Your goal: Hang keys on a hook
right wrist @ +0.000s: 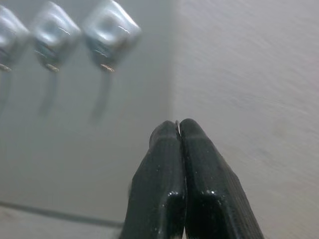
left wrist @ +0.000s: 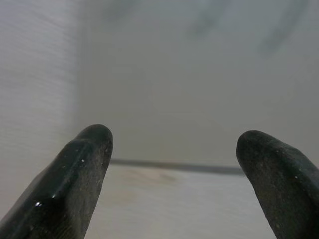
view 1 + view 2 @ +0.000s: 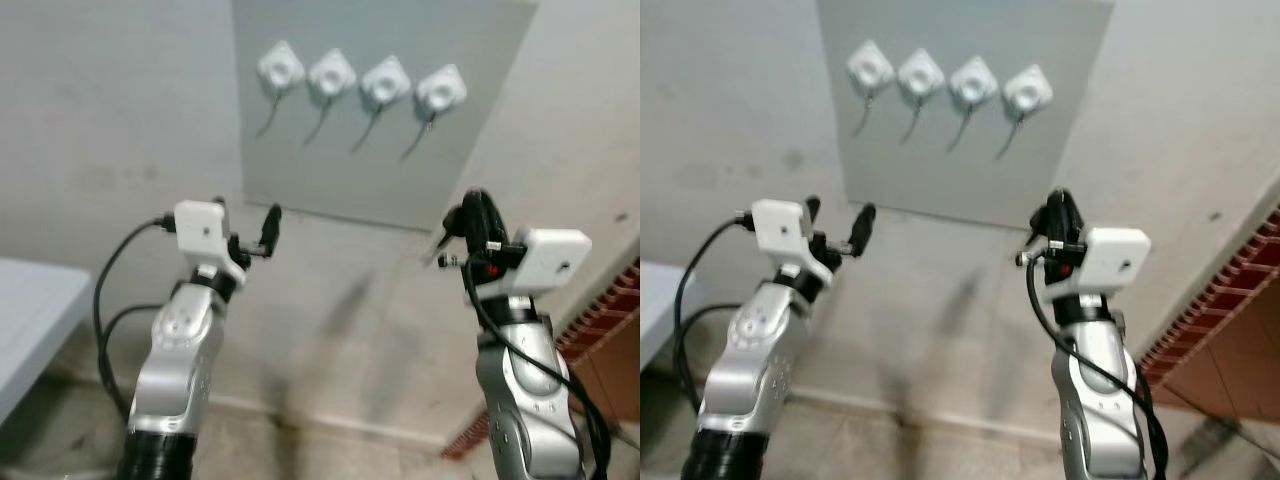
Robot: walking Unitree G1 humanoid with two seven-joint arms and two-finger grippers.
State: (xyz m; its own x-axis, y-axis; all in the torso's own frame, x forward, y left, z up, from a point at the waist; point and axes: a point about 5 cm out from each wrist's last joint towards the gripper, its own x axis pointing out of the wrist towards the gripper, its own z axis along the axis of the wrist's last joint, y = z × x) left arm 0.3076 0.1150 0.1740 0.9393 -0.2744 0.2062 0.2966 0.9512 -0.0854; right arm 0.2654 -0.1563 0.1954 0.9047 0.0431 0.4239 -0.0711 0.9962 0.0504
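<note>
Left gripper [image 3: 248,232]: raised before the wall, below the lower left corner of the grey panel [image 3: 470,120]; fingers [image 2: 79,169] set wide apart, nothing between them, touching nothing.
Right gripper [image 1: 179,130]: raised below the panel's lower right corner; fingers pressed tight together, a thin sliver of metal just visible in the seam at the tips.
Keys [image 3: 436,246]: small metal pieces project beside the right gripper; detail too blurred to confirm.
Hooks [image 3: 360,82]: four white hooks in a row on the grey panel, all bare, well above both grippers.
Surface [image 3: 25,320]: pale edge at far left.
</note>
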